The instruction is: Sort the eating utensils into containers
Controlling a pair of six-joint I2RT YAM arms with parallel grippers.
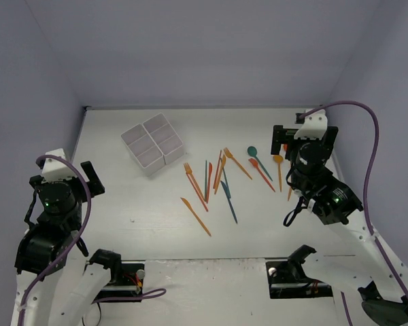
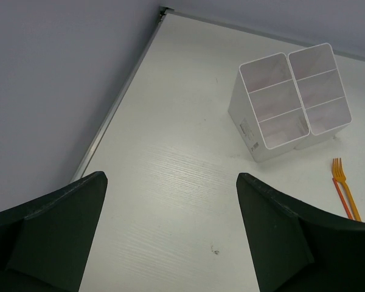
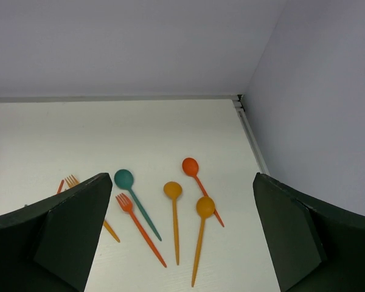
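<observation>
Top external view: the white six-compartment tray (image 1: pixel 154 141) sits skewed at the back left of the table (image 1: pixel 143 224), close to the nearest of the utensils, which all lie loose on the tabletop. Most of them form a crossed cluster of orange, red and blue pieces near the middle. An orange knife (image 1: pixel 196 216) lies nearest the arms, and a teal spoon (image 1: pixel 252 151) lies with a few more pieces toward the right. One arm stands at each side, a purple cable (image 1: pixel 370 156) looping over the right one.

In the left wrist view, the left gripper (image 2: pixel 170 182) hangs above bare tabletop with its dark fingers (image 2: pixel 61 231) spread wide and nothing between them. The tray shows ahead and to the right of it. Just past the tray's near corner lies an orange fork (image 2: pixel 342 179), with a red piece touching it.

In the right wrist view, the right gripper (image 3: pixel 182 179) is likewise spread wide and holds nothing. Below its gap lie the teal spoon, a red spoon (image 3: pixel 198 179), two orange spoons (image 3: pixel 174 219) side by side, and a red fork (image 3: pixel 140 228). Another orange fork is partly hidden behind the left finger. None of these touches the fingers
</observation>
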